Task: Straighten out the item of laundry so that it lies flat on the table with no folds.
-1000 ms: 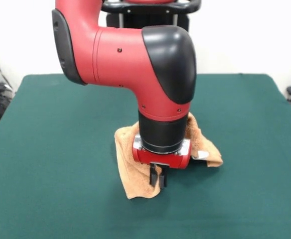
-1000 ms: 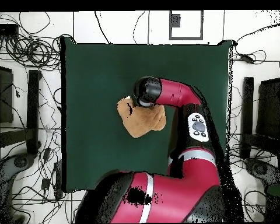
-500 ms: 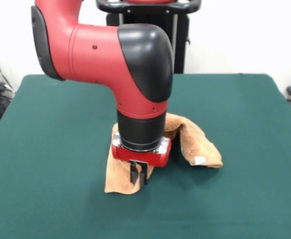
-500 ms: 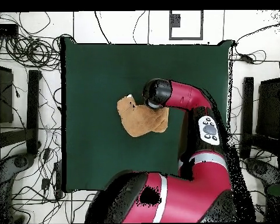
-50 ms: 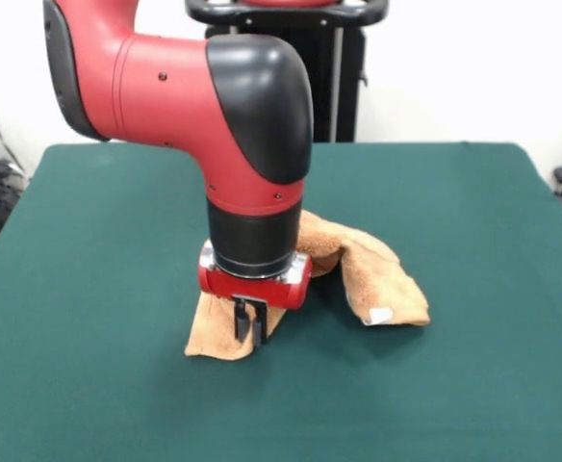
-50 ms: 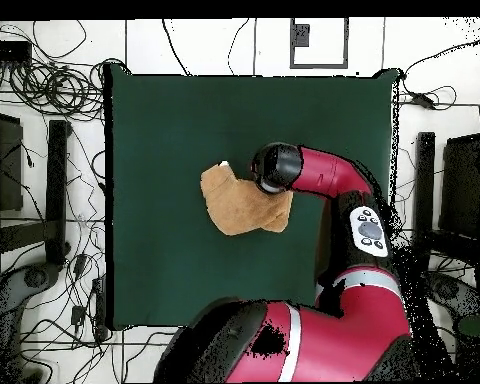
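My black-fingered red gripper (image 5: 250, 325) pinches shut on one corner of the crumpled orange-tan terry towel (image 5: 377, 279), mid dark green felt table (image 5: 89, 289); I should pull low and slow so folds open.

Front view: the arm (image 5: 233, 125) blocks the towel's (image 5: 377, 274) middle, so how the cloth folds there can't be told. Claw (image 5: 250, 327) tips sit close together on the towel's near corner, but whether cloth is pinched btwn them is too small to tell. Arm's upper part is cut off at top edge. Counter (image 5: 89, 385) near edge is cut off at bottom. White tag (image 5: 381, 315) markings unreadable. Overhead view: arm's wrist covers the claw entirely and hides the towel's (image 6: 239, 205) edge beneath it; robot base is cut off at bottom.
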`<state>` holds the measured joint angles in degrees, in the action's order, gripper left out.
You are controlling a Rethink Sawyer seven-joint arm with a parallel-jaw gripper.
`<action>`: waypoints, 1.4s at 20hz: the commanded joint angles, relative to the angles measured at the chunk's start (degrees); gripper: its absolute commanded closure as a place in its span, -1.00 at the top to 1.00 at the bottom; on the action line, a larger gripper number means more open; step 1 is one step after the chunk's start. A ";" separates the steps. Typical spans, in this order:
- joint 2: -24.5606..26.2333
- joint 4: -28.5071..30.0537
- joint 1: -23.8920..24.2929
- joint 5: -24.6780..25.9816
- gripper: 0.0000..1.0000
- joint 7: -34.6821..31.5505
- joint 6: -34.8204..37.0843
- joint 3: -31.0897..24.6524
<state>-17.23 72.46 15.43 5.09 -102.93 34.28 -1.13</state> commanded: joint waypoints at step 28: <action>-4.88 14.33 -14.13 -9.33 -1.00 -16.40 2.51 8.59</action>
<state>-23.18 80.96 3.14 -0.69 -102.94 32.97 8.13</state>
